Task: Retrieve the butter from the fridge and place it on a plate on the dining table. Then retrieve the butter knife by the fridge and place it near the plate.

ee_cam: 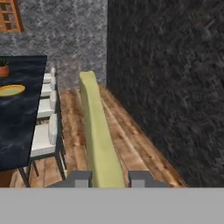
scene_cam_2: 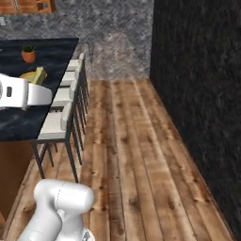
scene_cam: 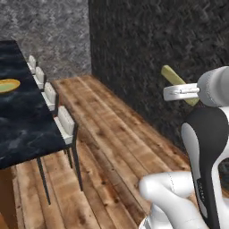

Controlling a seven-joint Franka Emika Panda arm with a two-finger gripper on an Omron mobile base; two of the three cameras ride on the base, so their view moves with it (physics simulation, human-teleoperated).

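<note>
My gripper [ee_cam: 109,179] is shut on the butter [ee_cam: 98,135], a pale yellow-green stick that runs away from the fingers over the wooden floor. In the left base view the butter [scene_cam: 171,75] juts up and left out of the gripper [scene_cam: 179,89], well to the right of the dining table [scene_cam: 22,120]. The yellow plate [scene_cam: 8,85] lies on the black marble top, far from the gripper. It also shows on the dining table [ee_cam: 17,127] as the plate [ee_cam: 11,90], left of the stick. In the right base view the butter [scene_cam_2: 40,75] partly covers the plate [scene_cam_2: 27,75]. The fridge and the butter knife are out of view.
White-cushioned stools [scene_cam: 67,123] line the table's right side. A dark rough wall [scene_cam: 147,53] stands on the right, with open wooden floor [scene_cam_2: 136,155] between it and the stools. A small potted plant [scene_cam_2: 28,55] sits on the table beyond the plate.
</note>
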